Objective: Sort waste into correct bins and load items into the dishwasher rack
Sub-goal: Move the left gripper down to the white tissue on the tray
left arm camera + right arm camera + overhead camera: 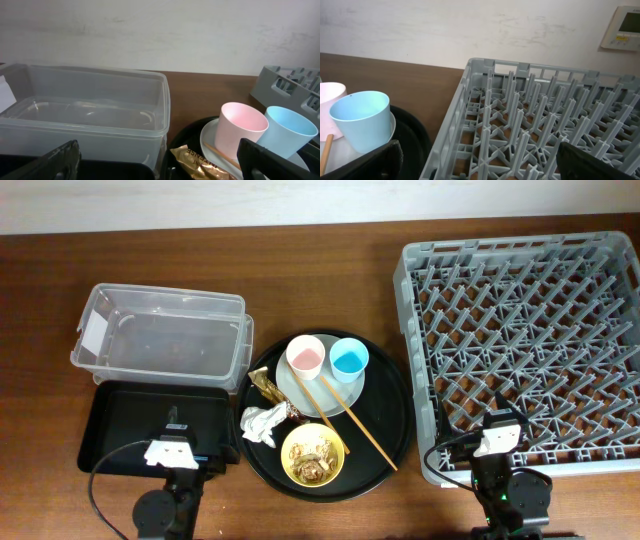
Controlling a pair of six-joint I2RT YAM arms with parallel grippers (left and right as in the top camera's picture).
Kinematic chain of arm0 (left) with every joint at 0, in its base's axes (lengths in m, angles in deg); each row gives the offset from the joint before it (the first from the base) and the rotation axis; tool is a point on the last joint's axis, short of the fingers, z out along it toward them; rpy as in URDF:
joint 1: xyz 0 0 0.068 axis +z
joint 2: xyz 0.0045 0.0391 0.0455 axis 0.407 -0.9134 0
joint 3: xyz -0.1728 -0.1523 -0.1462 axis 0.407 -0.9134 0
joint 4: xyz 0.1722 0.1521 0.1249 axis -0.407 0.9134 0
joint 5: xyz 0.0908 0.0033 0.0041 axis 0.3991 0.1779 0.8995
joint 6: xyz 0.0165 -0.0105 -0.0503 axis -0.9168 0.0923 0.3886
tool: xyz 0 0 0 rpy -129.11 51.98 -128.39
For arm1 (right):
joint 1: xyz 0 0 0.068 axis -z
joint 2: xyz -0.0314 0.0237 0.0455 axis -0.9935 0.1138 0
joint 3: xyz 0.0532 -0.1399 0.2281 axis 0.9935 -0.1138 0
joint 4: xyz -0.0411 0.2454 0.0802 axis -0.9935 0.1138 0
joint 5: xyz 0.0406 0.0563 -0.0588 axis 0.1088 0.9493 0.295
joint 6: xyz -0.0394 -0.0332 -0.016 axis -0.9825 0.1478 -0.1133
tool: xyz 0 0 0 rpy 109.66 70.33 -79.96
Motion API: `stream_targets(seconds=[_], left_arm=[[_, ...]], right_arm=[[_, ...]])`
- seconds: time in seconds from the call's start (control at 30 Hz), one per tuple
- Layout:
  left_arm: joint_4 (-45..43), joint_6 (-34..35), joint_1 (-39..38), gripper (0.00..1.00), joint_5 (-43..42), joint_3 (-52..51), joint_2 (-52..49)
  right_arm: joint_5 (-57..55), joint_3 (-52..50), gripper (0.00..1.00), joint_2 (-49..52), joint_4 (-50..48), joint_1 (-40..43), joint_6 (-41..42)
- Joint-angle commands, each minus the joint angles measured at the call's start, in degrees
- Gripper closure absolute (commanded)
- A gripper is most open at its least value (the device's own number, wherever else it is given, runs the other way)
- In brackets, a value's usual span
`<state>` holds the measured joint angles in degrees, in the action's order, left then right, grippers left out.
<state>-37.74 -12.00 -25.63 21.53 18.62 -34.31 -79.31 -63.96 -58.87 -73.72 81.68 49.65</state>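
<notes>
Wooden table (40,310), white wall (150,30). My left gripper (172,448) gapes empty over the shallow black tray (115,420), my right gripper (497,440) over the dishwasher rack's (500,248) near rim. Tissue (262,422), wrapper (266,383), pink cup (304,357) and blue cup (349,360) crowd the round tray (392,395) between.

Left: I list clear tub (160,292) and black rectangular tray (115,425), open-topped, reachable from above, edges crowding each other. Centre: round black tray (398,395) packed; pink cup (304,357) and blue cup (349,360) stand upright side by side, chopsticks (350,415) lie diagonally across the middle. Right: rack (520,350), upright pegs throughout, its wall just beside the round tray, no passage I can make out. Open table (330,250) along the far edge.
</notes>
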Motion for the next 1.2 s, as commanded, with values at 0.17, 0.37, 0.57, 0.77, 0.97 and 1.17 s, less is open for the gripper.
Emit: stream_targets(seconds=[0.17,0.37,0.57,0.77,0.97,1.17], left_arm=[[-0.35,1.44,-0.11,0.01,0.57,0.59,0.28],[8.63,1.44,-0.11,0.01,0.59,13.79,-0.13],[23.26,1.38,-0.11,0.01,0.5,35.95,-14.73],[48.24,0.92,-0.11,0.08,-16.2,63.43,-43.67],[59.17,3.04,-0.31,0.73,-12.94,56.83,-52.46],[55.89,3.15,-7.98,0.56,-6.86,49.77,-58.82]], right_arm=[[-0.5,-0.28,0.01,-0.17,0.26,0.35,0.39],[-0.52,-0.28,0.01,-0.17,0.26,0.35,0.39],[-0.52,-0.28,0.01,-0.17,0.26,0.35,0.39],[-0.5,-0.28,0.01,-0.17,0.26,0.35,0.39],[-0.52,-0.28,0.01,-0.17,0.26,0.35,0.39],[-0.5,-0.28,0.02,-0.17,0.26,0.35,0.39]])
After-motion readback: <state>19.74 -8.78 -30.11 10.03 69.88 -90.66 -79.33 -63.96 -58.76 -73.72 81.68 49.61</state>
